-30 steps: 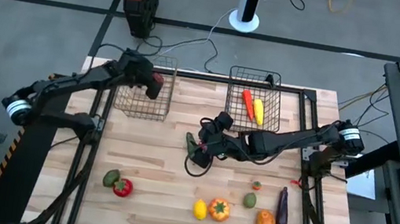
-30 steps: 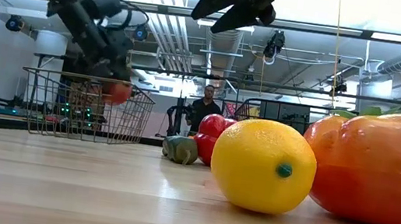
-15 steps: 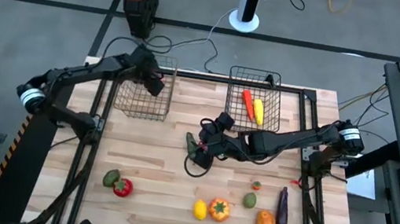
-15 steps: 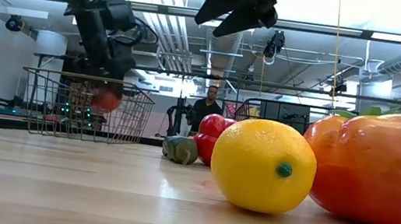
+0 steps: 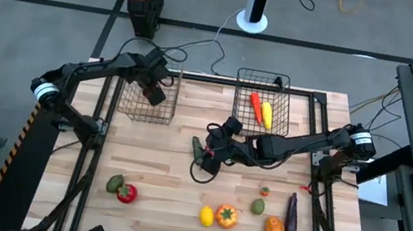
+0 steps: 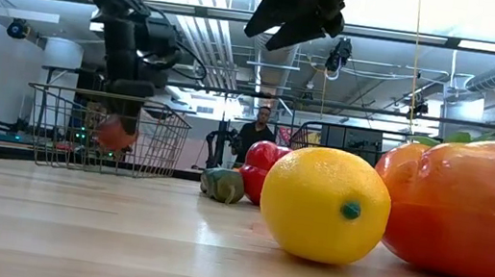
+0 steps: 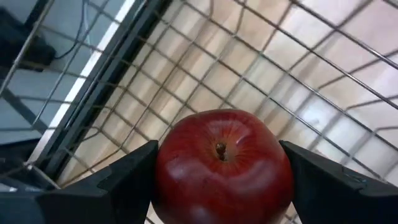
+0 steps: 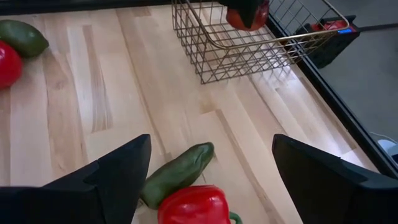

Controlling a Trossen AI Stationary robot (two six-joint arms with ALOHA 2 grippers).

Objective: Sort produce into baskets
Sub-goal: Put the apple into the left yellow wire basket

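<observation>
No text, label, brand, number or sign could be read in any view, nothing legible on the produce, baskets, arms, worktop or room behind

red apple (image 7: pixel 224 165), yellow lemon (image 6: pixel 325 205), green cucumber (image 8: pixel 177 173)

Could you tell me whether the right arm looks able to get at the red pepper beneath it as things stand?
Probably yes: the right gripper hangs above the red pepper with jaws open, only a green pepper beside it.
</observation>
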